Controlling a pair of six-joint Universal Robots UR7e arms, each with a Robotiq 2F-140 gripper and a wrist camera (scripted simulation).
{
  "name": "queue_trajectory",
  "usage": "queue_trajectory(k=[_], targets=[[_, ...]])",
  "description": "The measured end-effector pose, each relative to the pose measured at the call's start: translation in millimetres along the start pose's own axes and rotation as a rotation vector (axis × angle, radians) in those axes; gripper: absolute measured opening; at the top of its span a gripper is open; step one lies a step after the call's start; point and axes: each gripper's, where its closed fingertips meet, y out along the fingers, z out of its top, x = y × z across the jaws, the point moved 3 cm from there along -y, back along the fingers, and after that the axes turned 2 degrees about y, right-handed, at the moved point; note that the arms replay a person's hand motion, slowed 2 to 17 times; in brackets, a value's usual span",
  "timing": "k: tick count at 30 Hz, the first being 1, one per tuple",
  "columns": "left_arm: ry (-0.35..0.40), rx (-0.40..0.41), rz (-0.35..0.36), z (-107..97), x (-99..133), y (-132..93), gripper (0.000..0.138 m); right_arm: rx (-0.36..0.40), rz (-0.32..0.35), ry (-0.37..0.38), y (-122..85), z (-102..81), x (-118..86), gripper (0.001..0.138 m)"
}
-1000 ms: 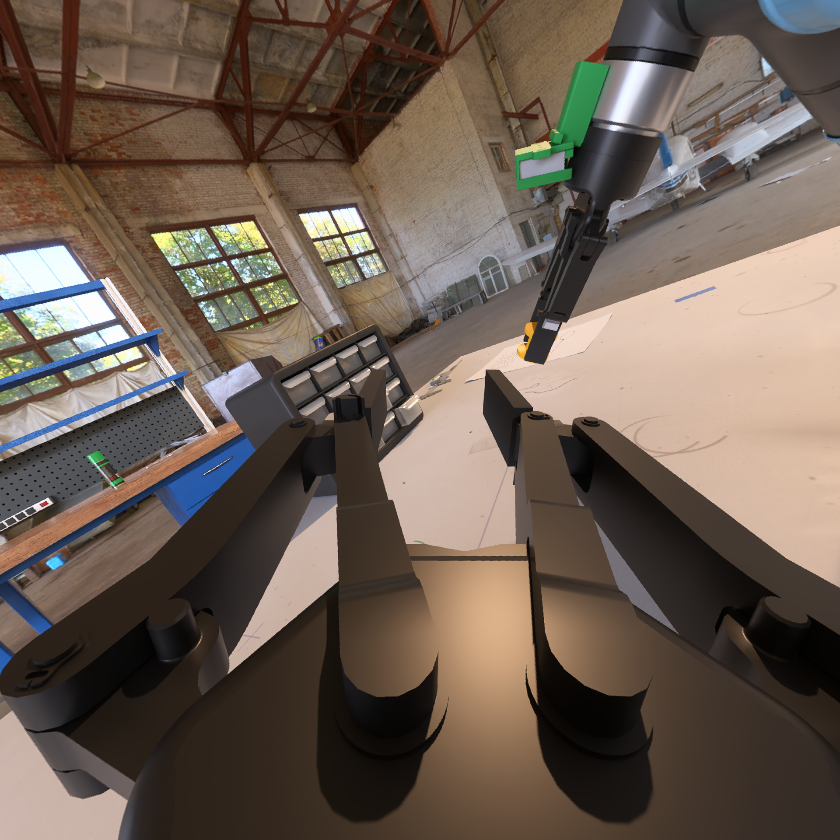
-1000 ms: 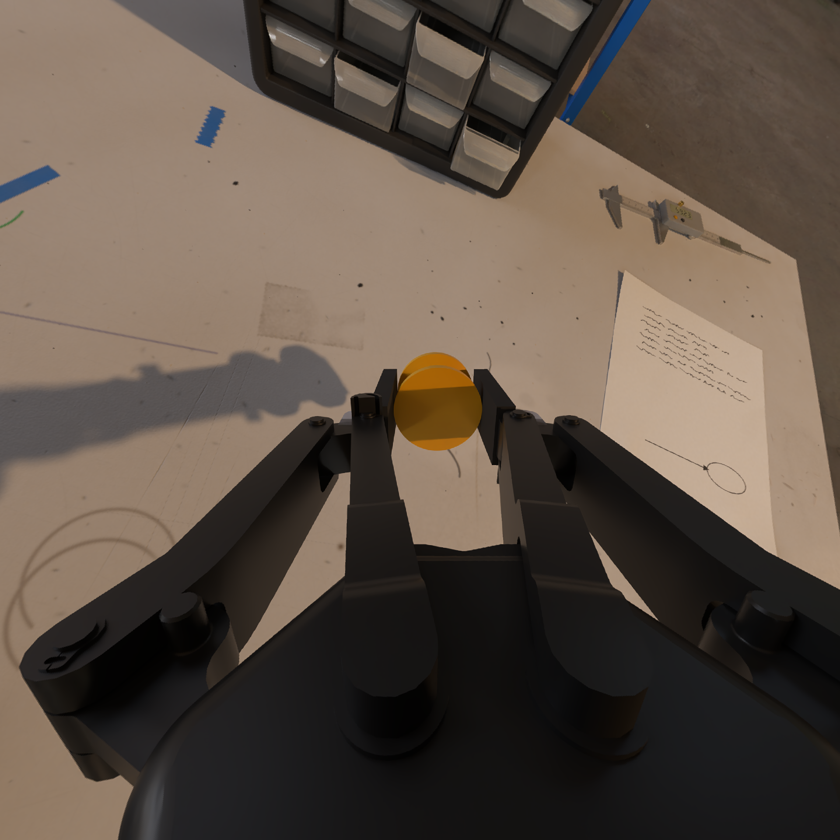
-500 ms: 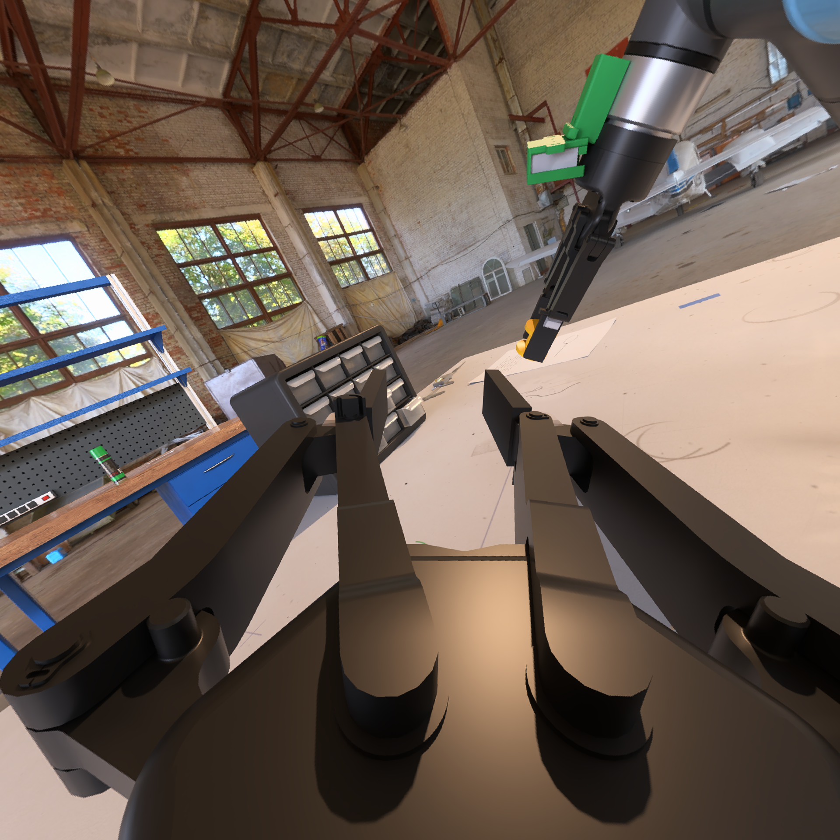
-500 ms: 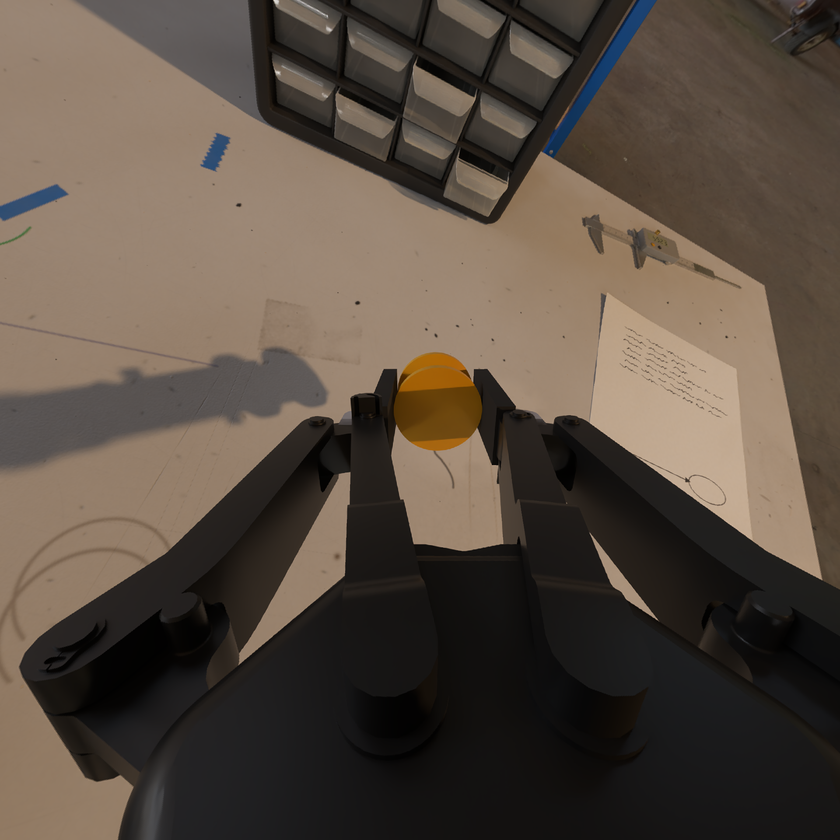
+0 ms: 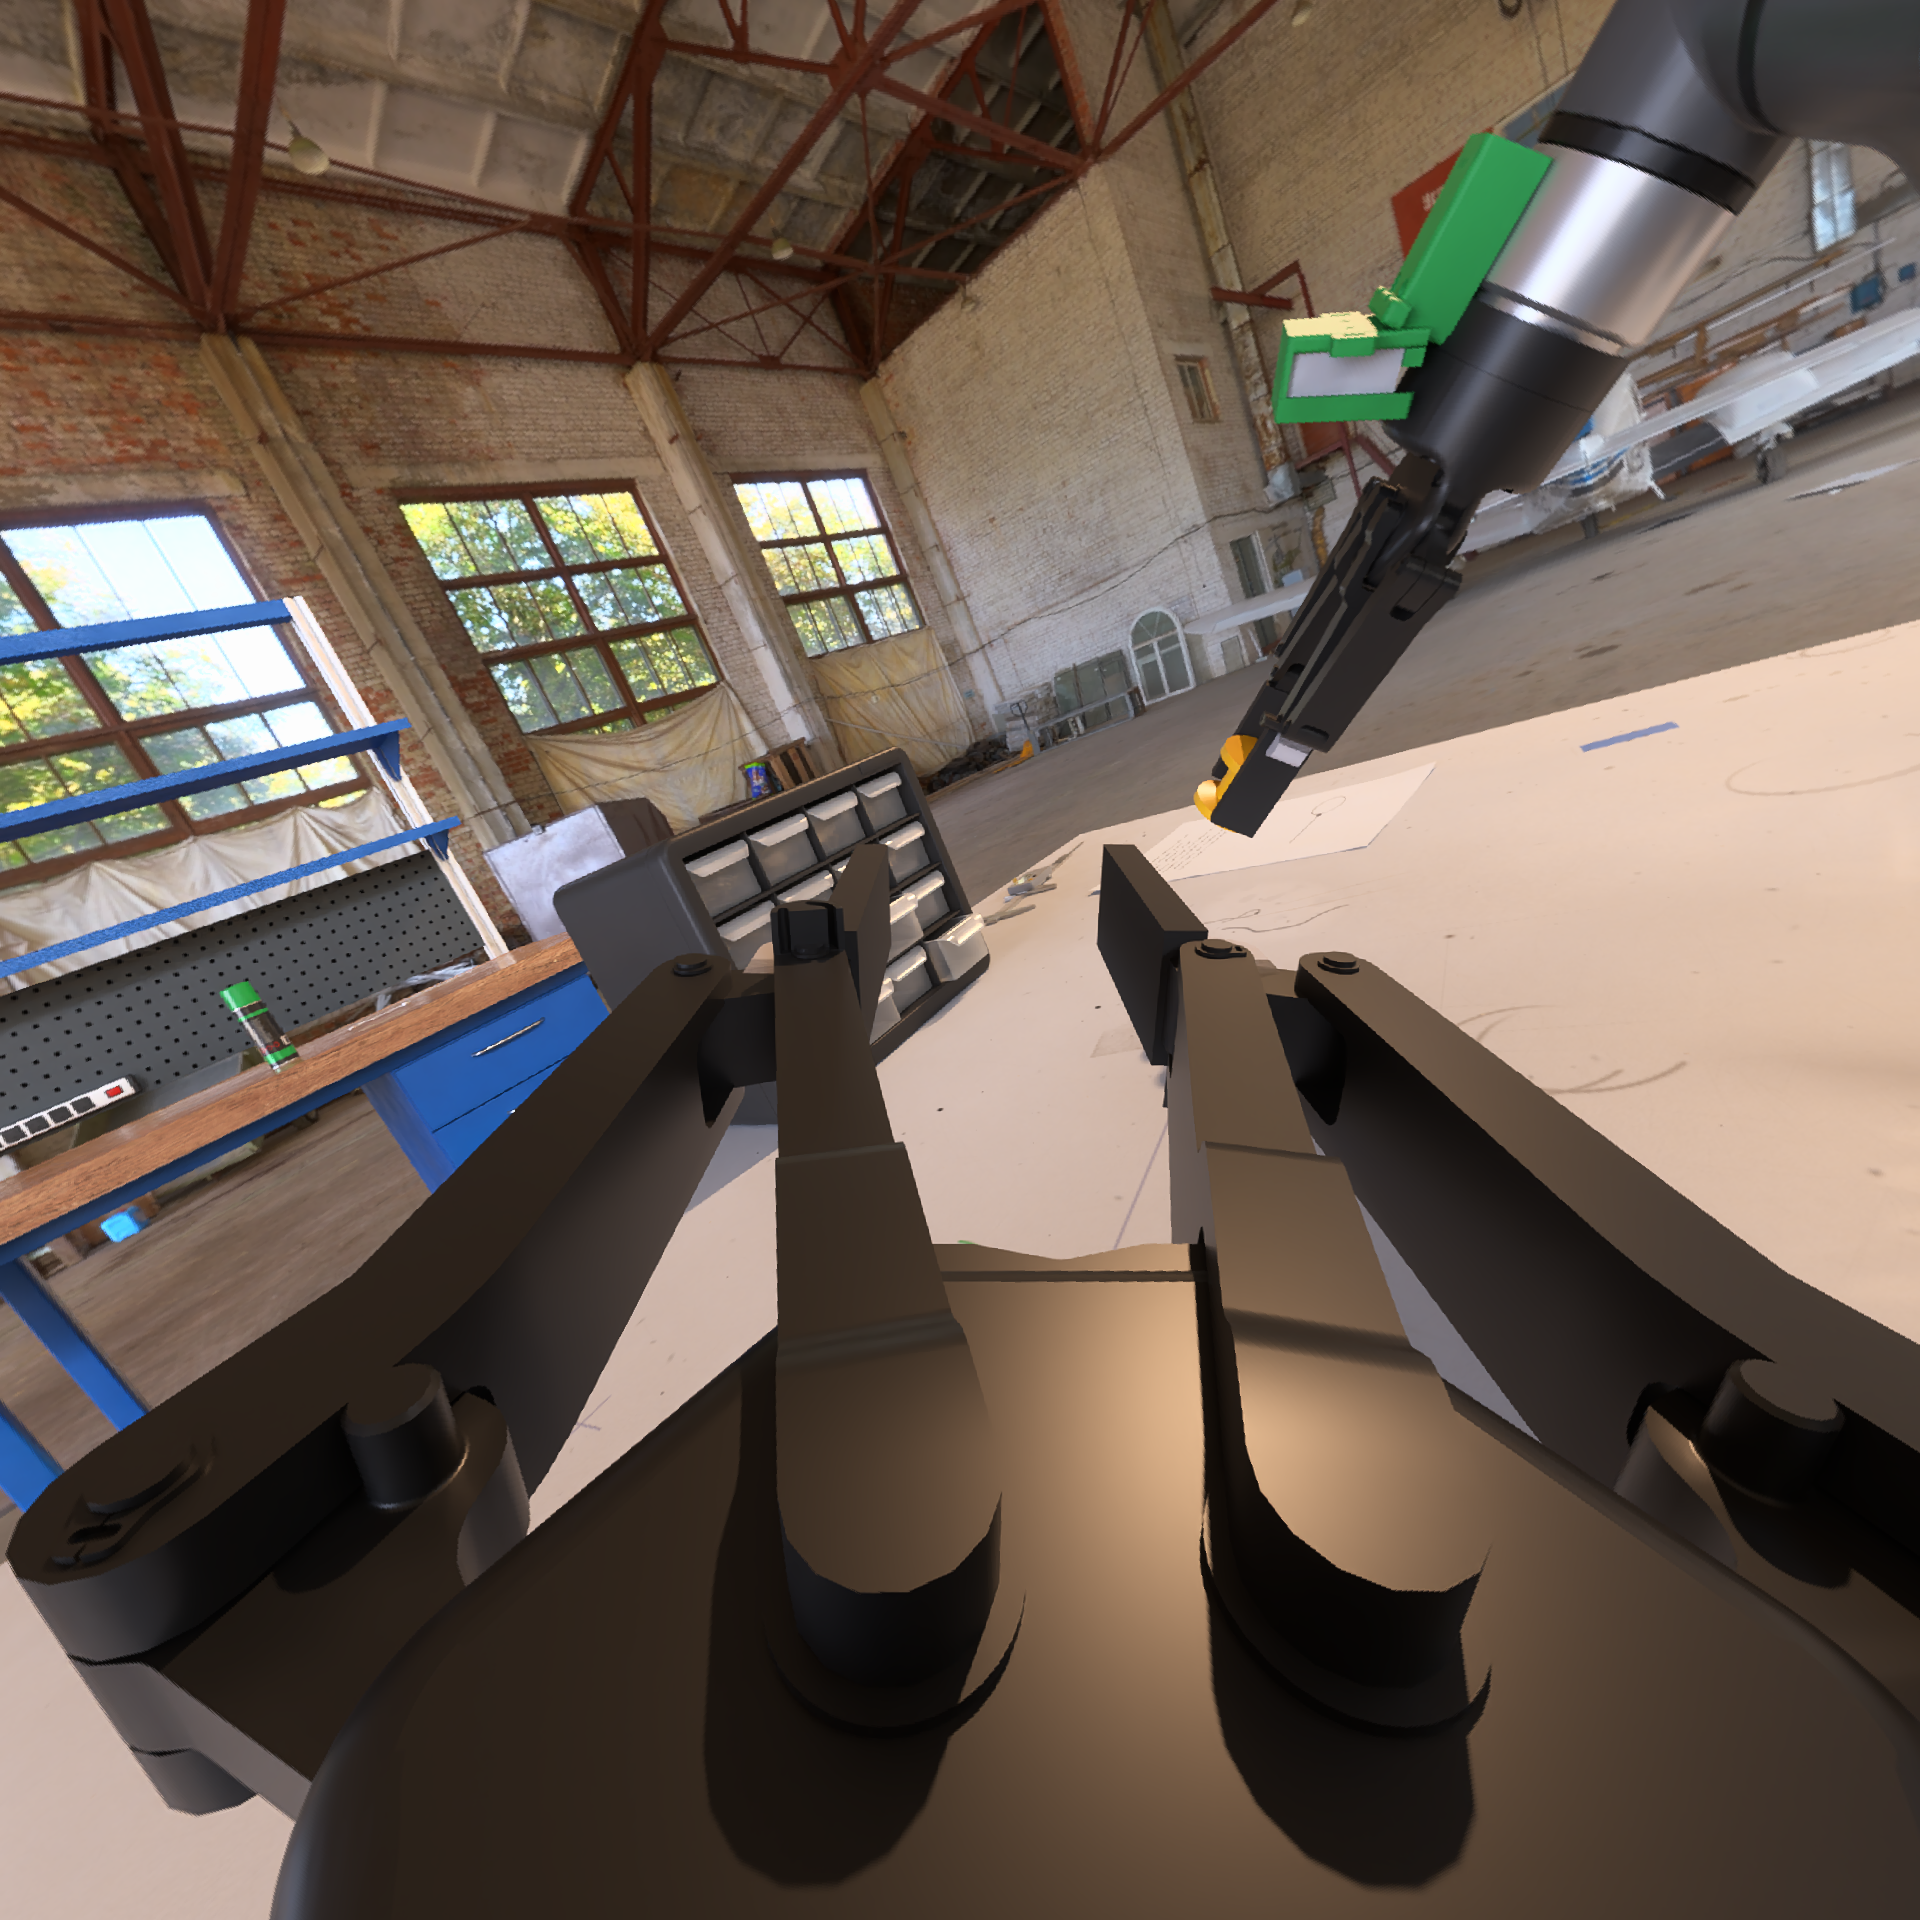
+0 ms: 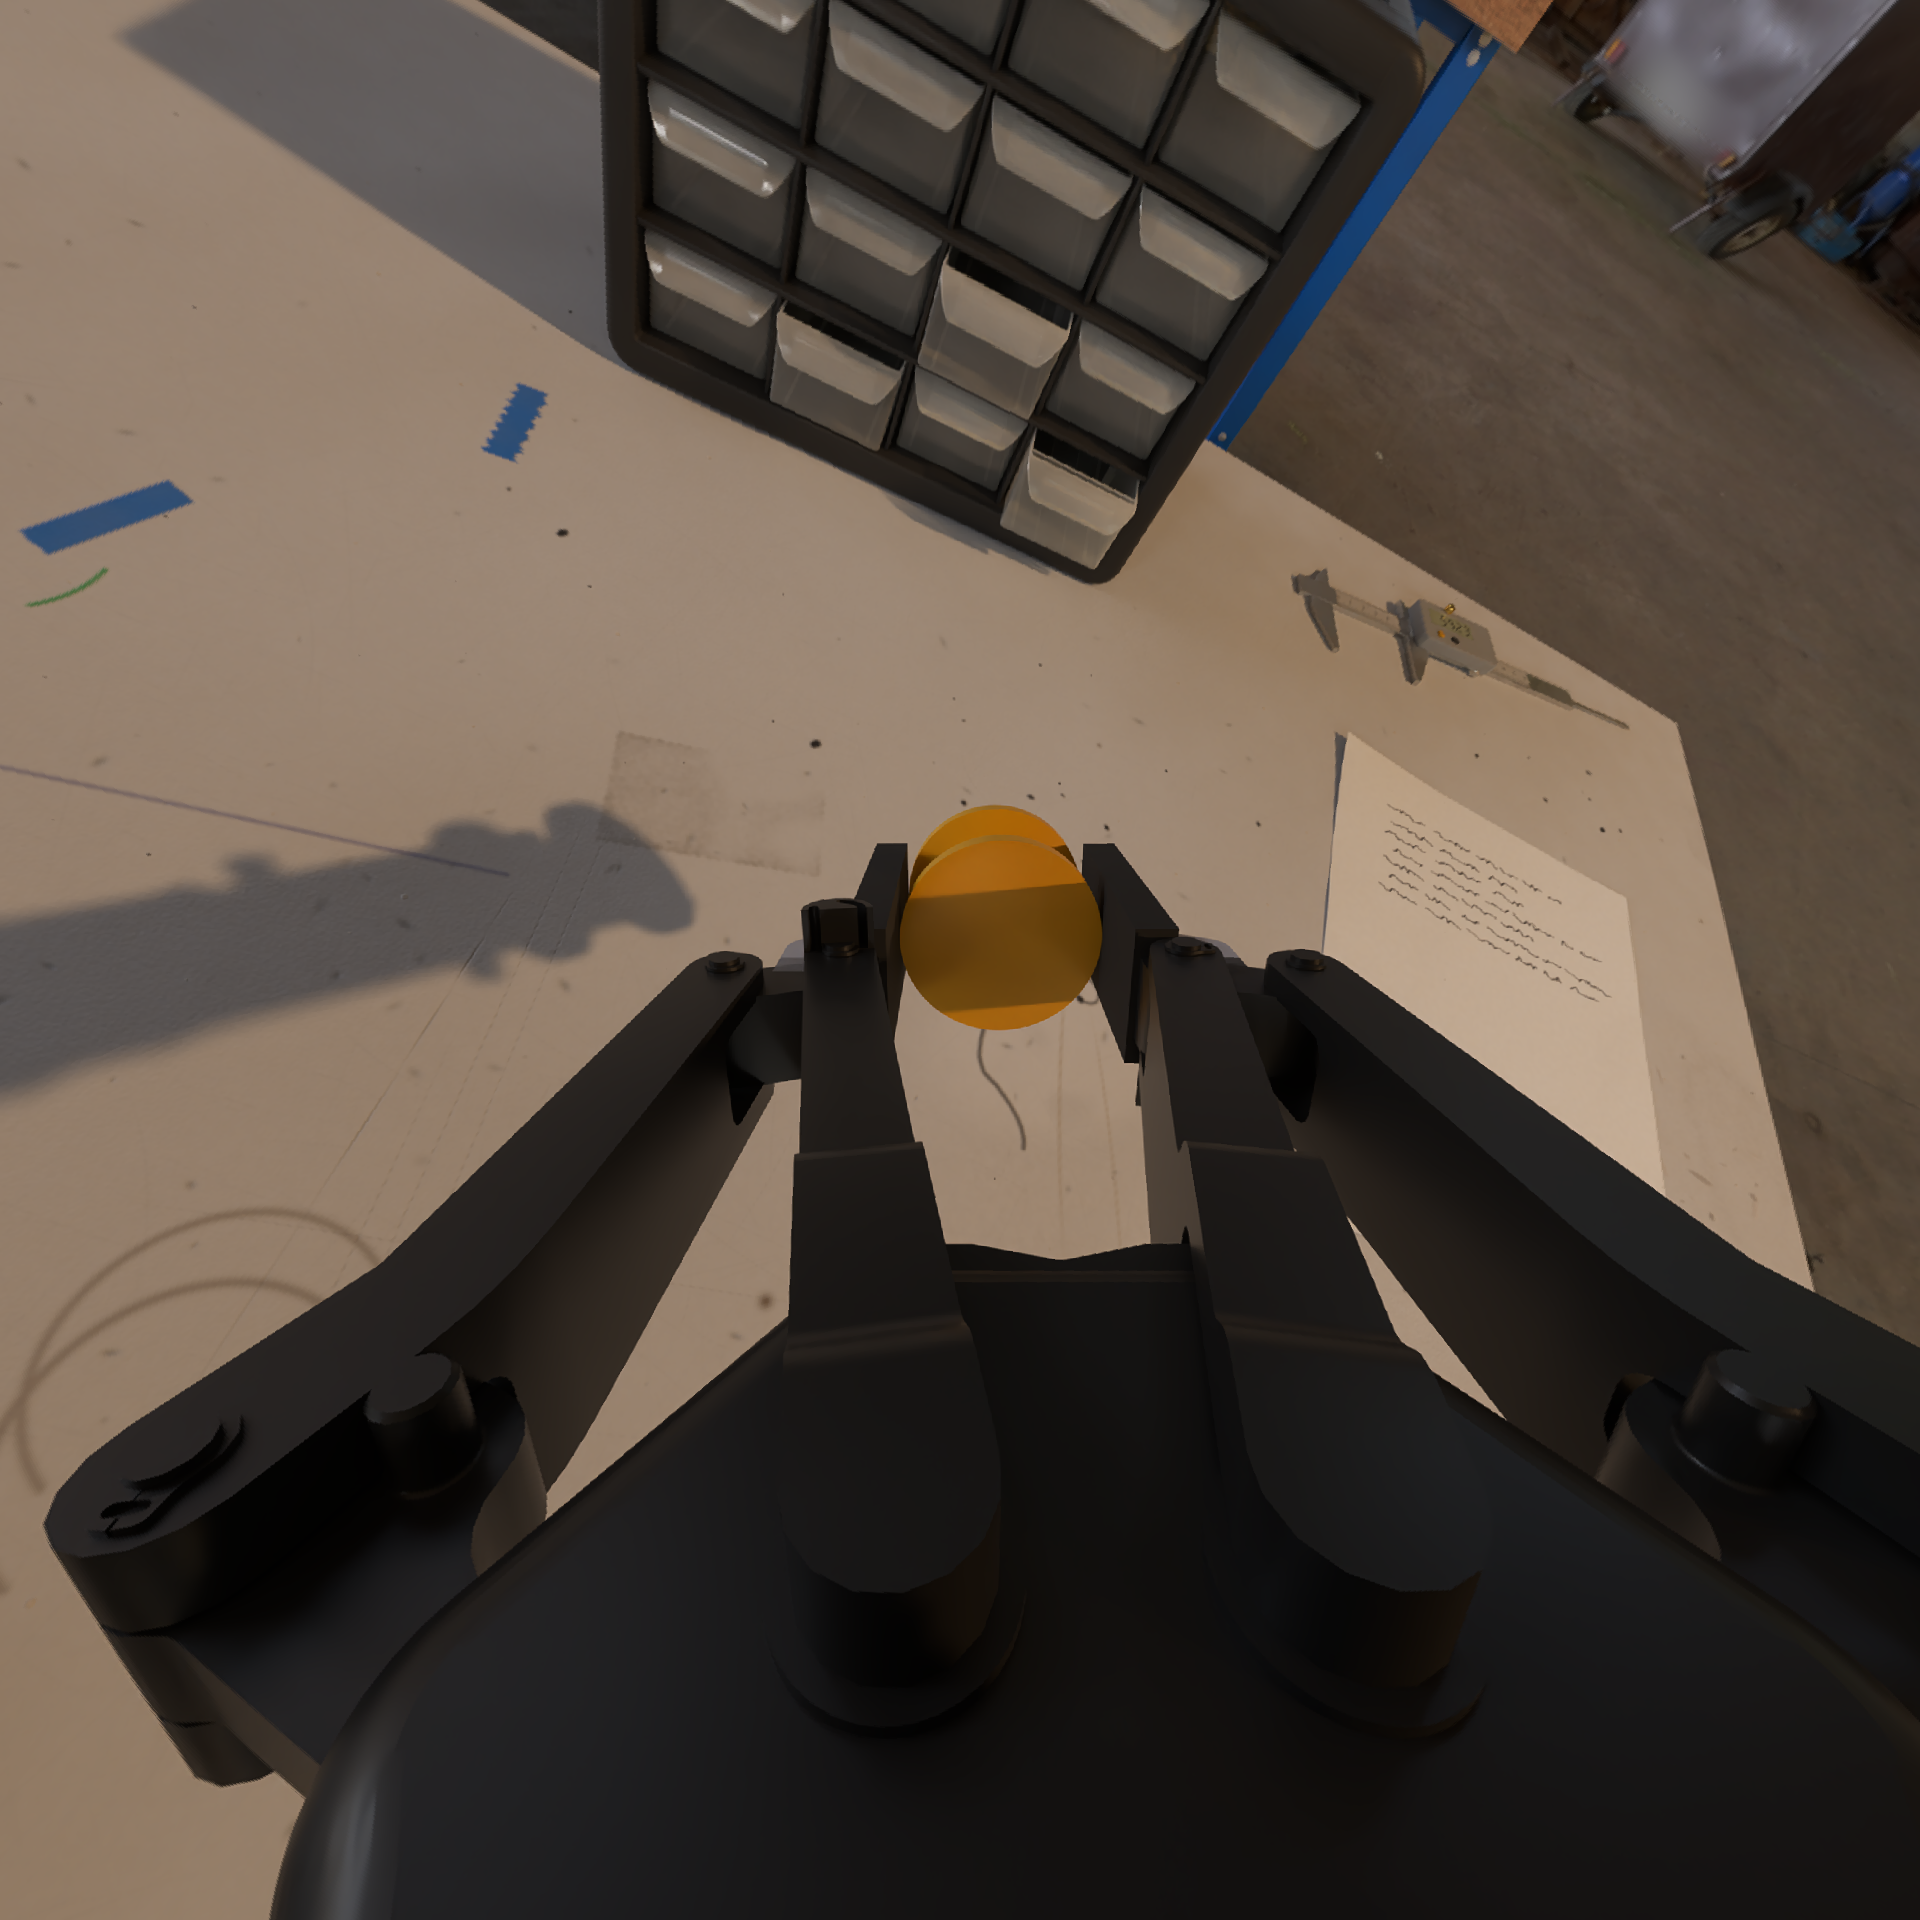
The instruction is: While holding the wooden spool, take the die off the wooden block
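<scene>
Left wrist view: our left gripper (image 5: pixel 992 914) is partly open w/ nothing between the pads, pointing low across the table (image 5: pixel 1662 1039) toward the drawer cabinet (image 5: pixel 831 883) and hall beyond. Farther off we see the right gripper (image 5: pixel 1242 800) hanging above the table near the paper (image 5: pixel 1340 816), a bit of orange spool (image 5: pixel 1221 774) showing at its tip. No die or block in sight here, so we can't say where they sit. Right wrist view: the right gripper (image 6: pixel 997 914) is closed on the spool (image 6: pixel 1000 930), pads pressing either side of the waist betw. the two discs, held clear above the table; its shadow falls to the left. Cabinet (image 6: pixel 935 260) ahead, caliper (image 6: pixel 1444 644) and paper (image 6: pixel 1486 966) to the right, blue tape (image 6: pixel 104 514) to the left. Again no die or block visible. Risks, as we judge them: the grip is on a round waist, so a fast swing or wrist roll could let the spool slip or rotate out. The left arm must search for the die w/o seeing it yet; a blind sweep could knock die and block over, or cross the right arm's path and jar the spool loose.
</scene>
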Motion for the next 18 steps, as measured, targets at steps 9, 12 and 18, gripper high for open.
queue_trajectory(k=[9, 12, 18], targets=[[-0.054, -0.002, 0.046, 3, -13, -5, 0.052, 0.058, -0.018, -0.008, -8, 9.4, 1, 0.044], [-0.076, -0.005, 0.066, 4, -19, -7, 0.051, 0.078, -0.023, -0.011, -11, 12.5, 1, 0.044], [-0.124, -0.019, 0.11, 4, -31, -12, 0.049, 0.12, -0.025, -0.02, -17, 18.5, 0, 0.044]])
